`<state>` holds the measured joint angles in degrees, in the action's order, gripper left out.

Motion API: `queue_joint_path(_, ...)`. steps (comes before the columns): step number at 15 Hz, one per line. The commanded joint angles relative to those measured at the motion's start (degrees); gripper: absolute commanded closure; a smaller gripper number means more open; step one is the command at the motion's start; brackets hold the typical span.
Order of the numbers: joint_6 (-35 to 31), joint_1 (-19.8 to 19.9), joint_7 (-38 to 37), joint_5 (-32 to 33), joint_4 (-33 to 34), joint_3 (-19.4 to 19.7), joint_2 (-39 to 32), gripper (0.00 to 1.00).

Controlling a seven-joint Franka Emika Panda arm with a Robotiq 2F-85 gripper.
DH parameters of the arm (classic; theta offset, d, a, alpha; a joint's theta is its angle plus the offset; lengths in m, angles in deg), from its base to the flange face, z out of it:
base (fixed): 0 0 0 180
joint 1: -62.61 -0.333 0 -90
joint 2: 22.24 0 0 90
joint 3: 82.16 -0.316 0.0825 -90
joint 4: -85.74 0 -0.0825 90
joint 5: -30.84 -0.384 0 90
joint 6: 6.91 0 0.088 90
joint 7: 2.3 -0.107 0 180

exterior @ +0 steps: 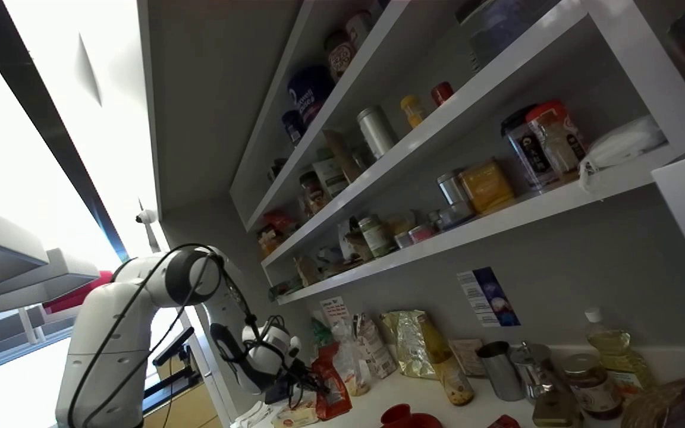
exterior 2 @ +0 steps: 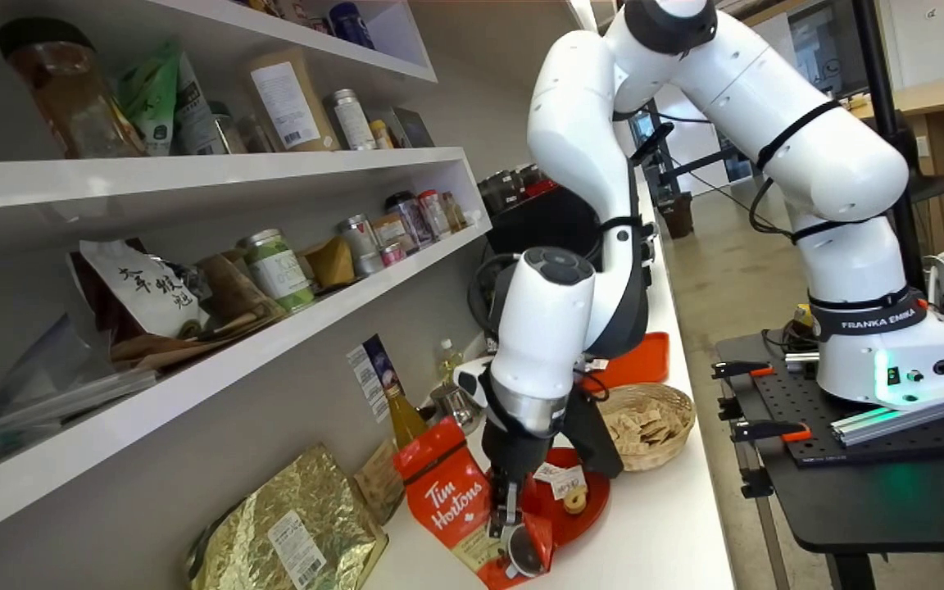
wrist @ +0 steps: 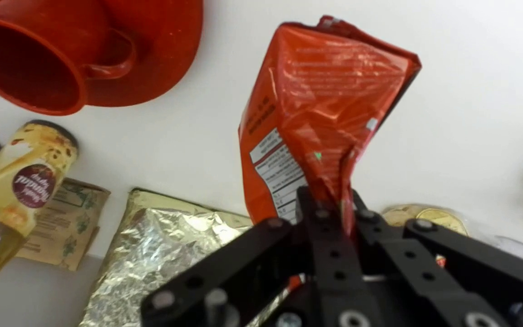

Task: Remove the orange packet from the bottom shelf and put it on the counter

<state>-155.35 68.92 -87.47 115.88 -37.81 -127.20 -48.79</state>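
The orange packet, a crinkly red-orange bag, shows in both exterior views (exterior: 338,392) (exterior 2: 443,496) and in the wrist view (wrist: 325,91). My gripper (wrist: 332,200) is shut on a pinched fold of it; the jaws also show in an exterior view (exterior 2: 506,512). The packet is tilted, at or just above the counter (wrist: 161,150); I cannot tell if it touches. The counter also shows in both exterior views (exterior: 369,410) (exterior 2: 669,545). The bottom shelf (exterior: 497,223) (exterior 2: 193,385) runs along the wall above, holding jars and bags.
A gold foil bag (exterior 2: 300,524) stands by the wall near the packet. A red mug (wrist: 39,54) and red plate (exterior 2: 591,508) lie close by. A bottle (exterior: 452,380), a wicker basket (exterior 2: 656,447) and an orange tray (exterior 2: 636,360) also stand on the counter.
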Motion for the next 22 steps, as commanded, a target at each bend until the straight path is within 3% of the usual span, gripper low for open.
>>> queue_joint_path(1, -5.6, -13.31, 4.15, 2.09, 12.57, 13.93, -11.36, 0.98)
queue_joint_path(2, -7.78, -15.93, 5.5, 1.42, 15.07, 16.87, -13.29, 0.98)
queue_joint_path(3, -6.98, -13.35, 5.59, 4.14, 17.34, 13.85, -16.77, 0.98)
queue_joint_path(5, -8.6, -15.46, 4.75, 6.76, 20.82, 16.03, -19.16, 0.98)
queue_joint_path(9, -11.46, -14.89, 2.21, 13.44, 24.44, 16.93, -20.97, 0.98)
queue_joint_path(15, -14.6, -11.7, 10.97, 9.73, 18.39, 15.97, -18.97, 0.99)
queue_joint_path(18, -15.16, -11.13, 11.53, 10.19, 16.37, 16.19, -17.91, 0.99)
queue_joint_path(19, -14.62, -10.85, 13.07, 9.09, 14.83, 16.17, -16.93, 0.72)
queue_joint_path(20, -14.95, -10.28, 14.93, 7.96, 13.47, 15.93, -16.15, 0.7)
queue_joint_path(22, -14.45, -8.98, 18.35, 4.7, 9.46, 15.37, -13.6, 0.56)
